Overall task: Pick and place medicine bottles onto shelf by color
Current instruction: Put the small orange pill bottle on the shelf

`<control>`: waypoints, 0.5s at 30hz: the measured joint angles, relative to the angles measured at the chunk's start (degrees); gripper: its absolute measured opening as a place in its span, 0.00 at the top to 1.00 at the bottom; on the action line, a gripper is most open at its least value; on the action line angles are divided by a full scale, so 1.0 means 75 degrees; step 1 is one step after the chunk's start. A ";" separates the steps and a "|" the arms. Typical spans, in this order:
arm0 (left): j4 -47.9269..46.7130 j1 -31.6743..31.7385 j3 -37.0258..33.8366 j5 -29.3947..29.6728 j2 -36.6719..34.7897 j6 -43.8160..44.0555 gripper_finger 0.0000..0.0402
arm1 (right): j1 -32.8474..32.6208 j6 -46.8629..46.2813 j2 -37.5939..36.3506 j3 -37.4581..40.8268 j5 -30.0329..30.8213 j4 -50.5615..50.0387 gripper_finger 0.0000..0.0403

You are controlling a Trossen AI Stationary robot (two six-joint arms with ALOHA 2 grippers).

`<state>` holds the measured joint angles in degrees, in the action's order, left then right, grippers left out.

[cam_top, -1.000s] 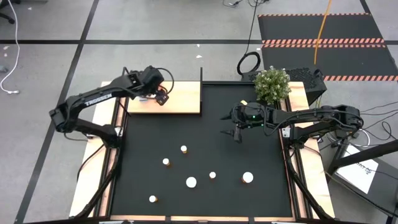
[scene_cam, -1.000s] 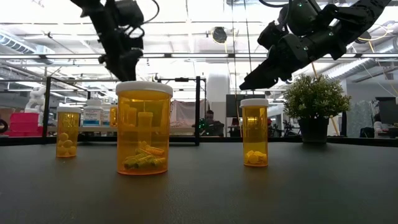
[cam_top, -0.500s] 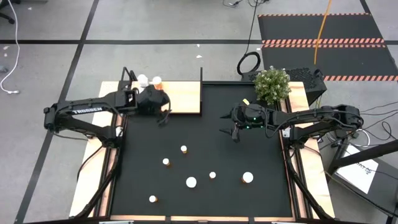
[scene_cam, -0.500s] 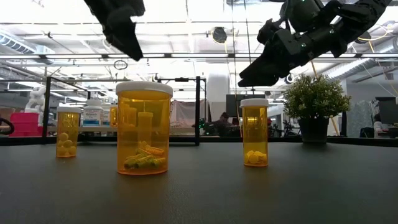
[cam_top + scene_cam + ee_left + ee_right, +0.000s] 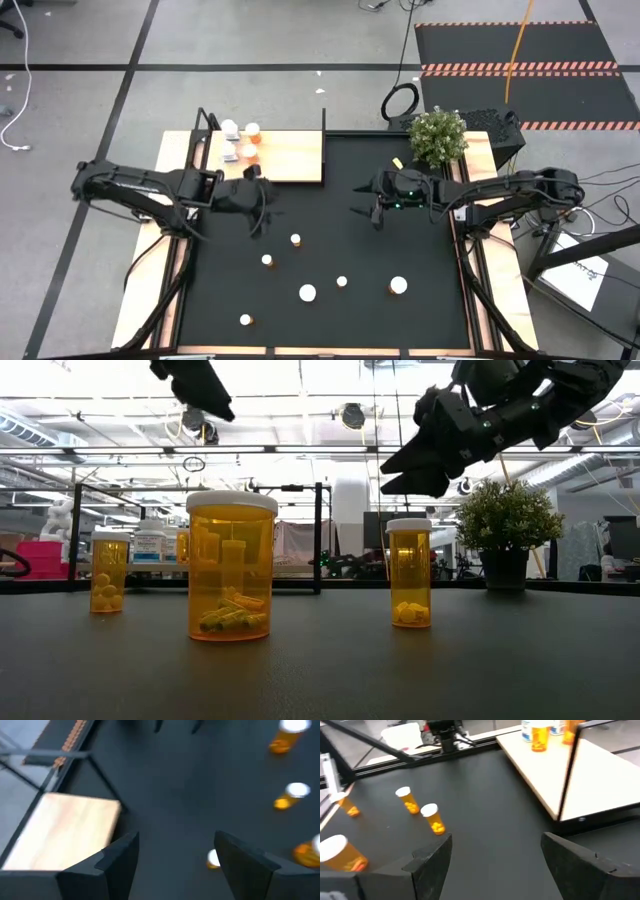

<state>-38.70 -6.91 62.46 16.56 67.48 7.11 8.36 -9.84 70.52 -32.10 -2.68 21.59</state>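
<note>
The shelf [image 5: 285,155] is a light-wood board with thin black posts at the mat's far left corner. Several medicine bottles [image 5: 240,142] stand on its left end, also seen as the shelf's bottles [image 5: 536,733] in the right wrist view. Several orange white-capped bottles stand upright on the black mat [image 5: 330,190], among them one [image 5: 295,240], another [image 5: 307,293] and a third [image 5: 399,286]. My left gripper [image 5: 263,220] hangs open above the mat just near of the shelf, fingers apart [image 5: 175,847] with nothing between them. My right gripper [image 5: 364,213] hovers open [image 5: 495,847] over the mat's right middle.
A potted plant [image 5: 438,137] stands at the mat's far right corner. In the low view a large orange bottle [image 5: 231,567] and a slimmer one [image 5: 410,573] stand close to the camera. Bare mat lies between the two grippers.
My left gripper has swung away from the shelf toward the table's near edge and out over the mat, rising a little and rolling. The bottles on the shelf's left end have come into view behind it. My right gripper has rolled slightly in place.
</note>
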 joint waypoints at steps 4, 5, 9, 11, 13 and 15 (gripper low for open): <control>0.0238 -0.0554 0.0000 0.0093 0.0000 0.0157 0.35 | -0.0376 -0.0001 0.0000 0.0000 0.0390 0.0002 0.25; 0.0302 -0.0690 0.0000 0.0156 0.0000 0.0195 0.35 | -0.0479 -0.0001 0.0000 0.0000 0.0565 0.0002 0.25; 0.0400 -0.1122 0.0000 0.0271 0.0066 0.0517 0.35 | -0.0749 -0.0001 0.0000 0.0000 0.0785 0.0050 0.25; 0.0411 -0.1287 -0.0003 0.0268 0.0137 0.0619 0.35 | -0.0836 -0.0001 0.0000 0.0000 0.0786 0.0121 0.25; 0.0431 -0.1439 -0.0010 0.0284 0.0237 0.0719 0.35 | -0.0902 -0.0001 0.0000 0.0000 0.0784 0.0193 0.25; 0.0641 -0.1508 0.0001 0.0280 0.0429 0.0711 0.35 | -0.0938 -0.0001 0.0000 0.0000 0.0784 0.0194 0.25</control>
<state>-33.89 -18.22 62.46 18.66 70.70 12.44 1.32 -9.85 70.52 -32.10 3.20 23.05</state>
